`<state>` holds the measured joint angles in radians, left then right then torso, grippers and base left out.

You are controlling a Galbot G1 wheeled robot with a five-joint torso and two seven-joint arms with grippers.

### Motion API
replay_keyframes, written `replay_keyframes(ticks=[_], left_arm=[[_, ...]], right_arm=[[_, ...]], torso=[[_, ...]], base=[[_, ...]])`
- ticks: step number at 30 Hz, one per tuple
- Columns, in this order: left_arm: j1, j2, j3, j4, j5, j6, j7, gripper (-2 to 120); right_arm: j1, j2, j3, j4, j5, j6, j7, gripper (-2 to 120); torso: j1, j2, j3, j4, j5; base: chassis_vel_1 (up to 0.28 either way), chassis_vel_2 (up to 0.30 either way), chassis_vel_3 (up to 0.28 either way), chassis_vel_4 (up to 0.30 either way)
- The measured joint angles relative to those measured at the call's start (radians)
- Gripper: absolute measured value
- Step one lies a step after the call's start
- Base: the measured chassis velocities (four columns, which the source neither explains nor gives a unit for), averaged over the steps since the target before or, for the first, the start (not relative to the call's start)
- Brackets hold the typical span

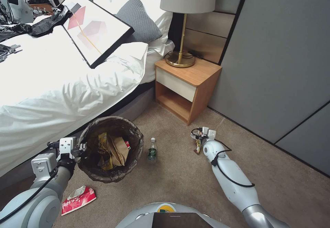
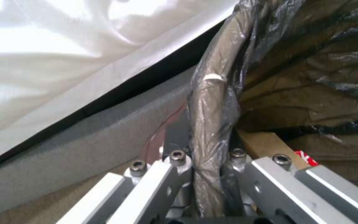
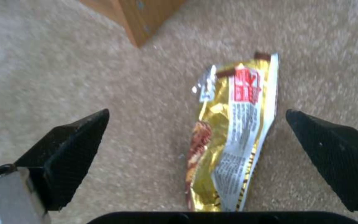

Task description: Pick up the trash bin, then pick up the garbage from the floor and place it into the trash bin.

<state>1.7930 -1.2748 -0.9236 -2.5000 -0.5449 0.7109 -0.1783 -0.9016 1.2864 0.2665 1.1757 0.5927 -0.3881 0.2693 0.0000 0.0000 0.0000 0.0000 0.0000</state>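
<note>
The trash bin [image 1: 90,132], lined with a dark bag, sits beside the bed and holds yellow wrappers and brown paper. My left gripper [image 1: 81,148] is shut on its near-left rim; in the left wrist view the bag-covered rim [image 2: 210,118] is pinched by the left gripper [image 2: 206,165]. My right gripper [image 1: 199,138] hangs open just above a yellow snack wrapper [image 1: 197,148] on the floor [image 1: 178,180]. In the right wrist view that wrapper [image 3: 233,133] lies flat between the black fingers [image 3: 75,149]. A green-labelled bottle [image 1: 152,150] stands right of the bin. A red-and-white packet [image 1: 78,199] lies by my left arm.
A wooden nightstand [image 1: 187,83] with a brass lamp [image 1: 181,22] stands just beyond the right gripper. The bed [image 1: 51,94] with white bedding runs along the left and carries a framed picture [image 1: 96,27]. Grey wall panels [image 1: 282,59] close the right side.
</note>
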Motion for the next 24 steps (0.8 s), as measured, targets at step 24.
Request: replay_keyframes(ticks=[24], left_arm=[[-0.005,-0.005,0.003,0.000,0.002,0.004,0.000,2]], right_arm=[[0.054,0.024,0.000,-0.163,-0.032,0.030,-0.013,100]], torso=[[0.000,0.000,0.000,0.0000,0.0000]], base=[[0.000,0.000,0.000,0.000]])
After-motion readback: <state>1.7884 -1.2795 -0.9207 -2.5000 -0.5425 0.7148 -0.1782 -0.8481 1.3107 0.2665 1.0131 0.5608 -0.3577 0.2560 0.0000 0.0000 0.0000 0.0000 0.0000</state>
